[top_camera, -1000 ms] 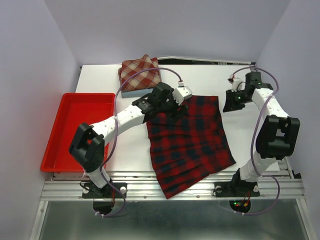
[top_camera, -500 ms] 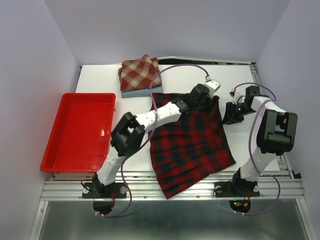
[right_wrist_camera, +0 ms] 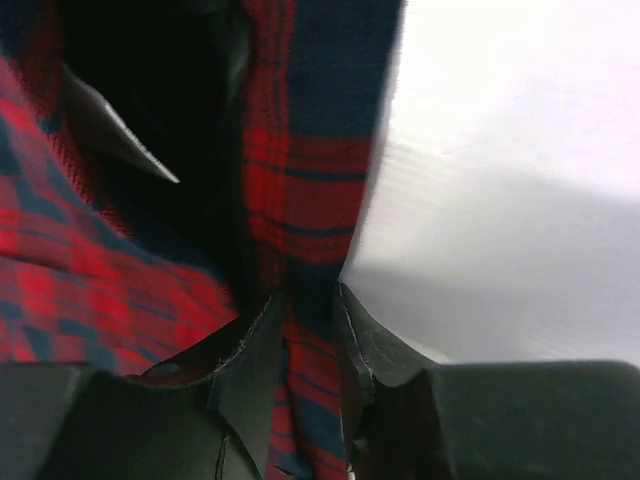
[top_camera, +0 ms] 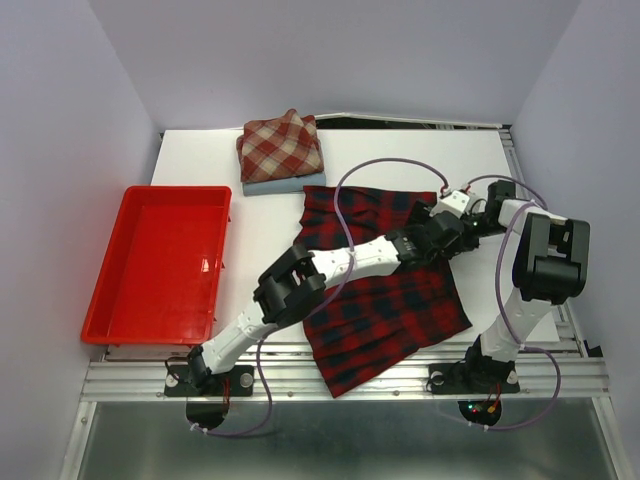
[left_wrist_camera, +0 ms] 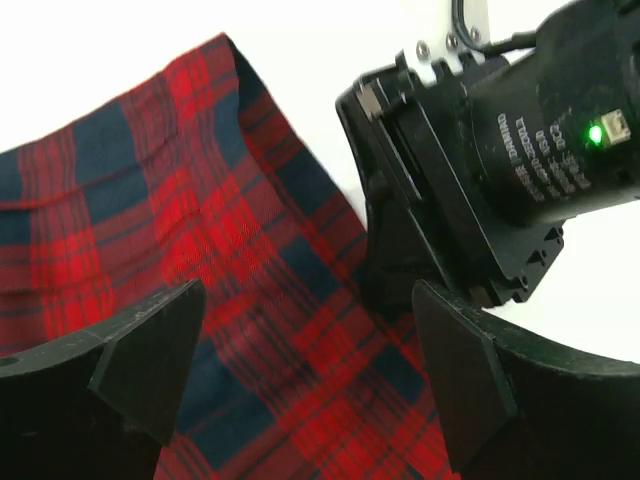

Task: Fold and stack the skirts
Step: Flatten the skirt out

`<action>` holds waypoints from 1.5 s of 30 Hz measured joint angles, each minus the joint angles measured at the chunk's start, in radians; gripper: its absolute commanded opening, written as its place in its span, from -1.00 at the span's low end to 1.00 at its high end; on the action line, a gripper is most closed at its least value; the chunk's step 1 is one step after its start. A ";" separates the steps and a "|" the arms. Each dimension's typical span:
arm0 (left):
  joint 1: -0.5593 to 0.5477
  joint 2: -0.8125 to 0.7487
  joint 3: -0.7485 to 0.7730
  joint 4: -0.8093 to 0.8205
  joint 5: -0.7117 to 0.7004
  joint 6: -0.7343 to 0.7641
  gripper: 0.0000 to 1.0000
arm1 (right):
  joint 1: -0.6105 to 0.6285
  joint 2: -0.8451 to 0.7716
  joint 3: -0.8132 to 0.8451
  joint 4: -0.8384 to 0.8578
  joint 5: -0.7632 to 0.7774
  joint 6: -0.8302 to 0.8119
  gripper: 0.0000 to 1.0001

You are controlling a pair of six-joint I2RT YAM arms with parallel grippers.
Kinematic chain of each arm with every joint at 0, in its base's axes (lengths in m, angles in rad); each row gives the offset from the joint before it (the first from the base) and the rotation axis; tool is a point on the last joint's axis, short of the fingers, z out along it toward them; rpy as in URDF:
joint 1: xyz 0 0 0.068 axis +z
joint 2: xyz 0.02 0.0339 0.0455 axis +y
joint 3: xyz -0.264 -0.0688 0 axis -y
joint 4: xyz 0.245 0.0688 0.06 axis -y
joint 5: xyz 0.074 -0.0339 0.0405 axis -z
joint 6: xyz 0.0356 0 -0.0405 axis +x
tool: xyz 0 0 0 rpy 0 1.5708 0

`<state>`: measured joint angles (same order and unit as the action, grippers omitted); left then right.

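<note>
The large red and navy plaid skirt [top_camera: 385,310] lies spread flat mid-table, its lower corner over the front edge. My left gripper [top_camera: 438,234] reaches across it to its upper right edge; in the left wrist view the gripper [left_wrist_camera: 305,375] is open and empty just above the plaid skirt [left_wrist_camera: 200,250]. My right gripper [top_camera: 464,226] is at that same edge, and in the right wrist view it [right_wrist_camera: 312,340] is still slightly open around the plaid skirt's [right_wrist_camera: 315,180] edge. The folded brick-red and cream check skirt [top_camera: 280,145] sits on the folded light blue skirt [top_camera: 268,186] at the back.
A red plastic tray [top_camera: 150,270] stands at the left side of the table. The right gripper's black body [left_wrist_camera: 480,190] is close in front of my left fingers. The white table [top_camera: 400,155] shows behind the plaid skirt.
My left arm has swung right across the plaid skirt from its upper left part to its upper right edge. My right gripper has moved down a little onto that edge.
</note>
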<state>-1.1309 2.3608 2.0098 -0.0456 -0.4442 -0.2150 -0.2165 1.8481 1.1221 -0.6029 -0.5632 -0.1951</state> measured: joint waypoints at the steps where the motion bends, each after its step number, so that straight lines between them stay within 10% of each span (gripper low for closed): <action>1: -0.008 0.002 0.000 -0.007 -0.019 0.000 0.82 | 0.000 0.000 -0.009 0.006 -0.019 0.006 -0.37; 19: -0.001 0.079 0.042 -0.056 -0.116 -0.012 0.38 | 0.000 0.011 -0.039 0.002 -0.103 0.023 -0.49; 31: 0.001 0.079 0.046 -0.052 -0.082 -0.019 -1.00 | 0.000 0.011 -0.039 0.001 -0.100 0.015 -0.53; 35: 0.003 0.079 0.047 -0.051 -0.067 -0.022 -0.99 | 0.000 0.011 -0.039 0.001 -0.098 0.012 -0.54; 38: 0.009 0.079 0.047 -0.048 -0.027 -0.018 0.19 | 0.000 0.011 -0.039 0.001 -0.098 0.008 -0.51; 45: 0.027 0.063 0.033 -0.034 0.041 -0.031 0.09 | 0.000 -0.014 -0.051 0.001 -0.099 -0.017 -0.34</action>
<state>-1.1042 2.4241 2.0426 -0.0795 -0.4030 -0.2455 -0.2169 1.8339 1.0706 -0.6022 -0.6621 -0.2123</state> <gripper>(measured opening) 0.566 0.288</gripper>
